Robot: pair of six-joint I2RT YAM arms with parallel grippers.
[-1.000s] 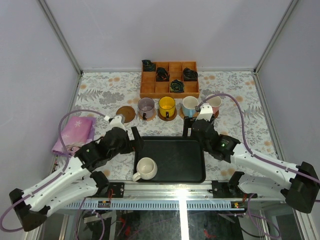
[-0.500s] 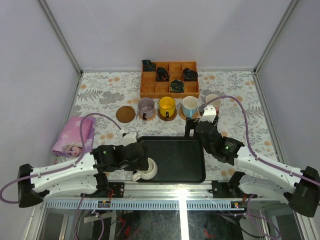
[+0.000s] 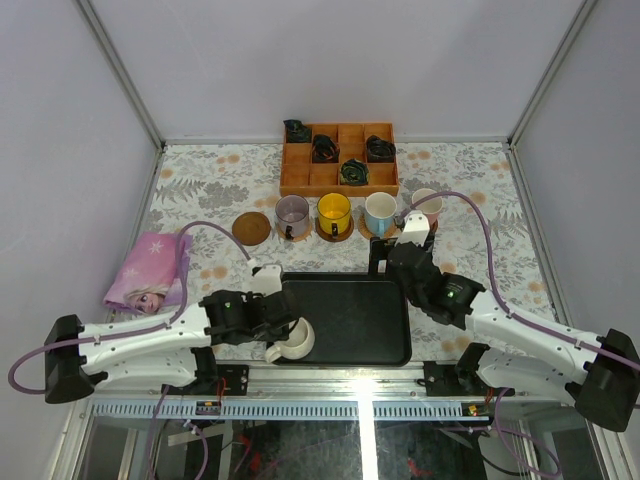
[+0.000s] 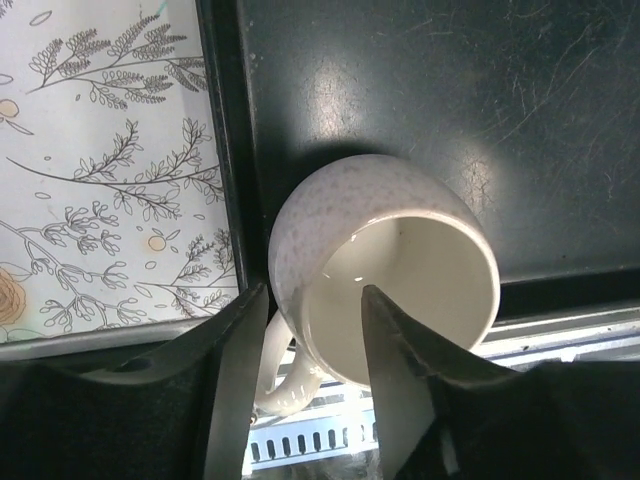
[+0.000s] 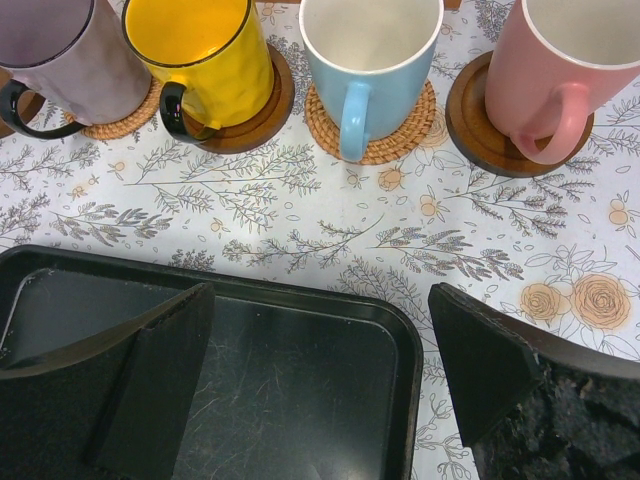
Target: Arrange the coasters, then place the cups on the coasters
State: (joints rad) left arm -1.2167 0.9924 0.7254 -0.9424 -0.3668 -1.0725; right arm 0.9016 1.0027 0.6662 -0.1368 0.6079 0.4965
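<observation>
Pale walls (image 3: pixel 330 60) ring the flowery counter (image 3: pixel 200 185); left end effector (image 4: pixel 315 300) half-closed over the cream cup (image 4: pixel 400 260) rim, grip unclear, right end effector (image 5: pixel 320 295) spread wide, empty.

Floral table (image 3: pixel 200 185) with tray (image 3: pixel 350 310), coasters (image 3: pixel 252 228), box (image 3: pixel 296 181), cloth (image 3: pixel 148 268)

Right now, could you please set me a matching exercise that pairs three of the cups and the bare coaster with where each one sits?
Things:
1. white cup
2. yellow cup
3. blue cup
4. bare coaster

Places:
a. on a tan woven coaster
b. on the table, left of the purple cup in the top view
c. in the near left corner of the tray
d. on a dark brown coaster

Pairs: 1-c, 2-d, 3-a, 4-b.
</observation>
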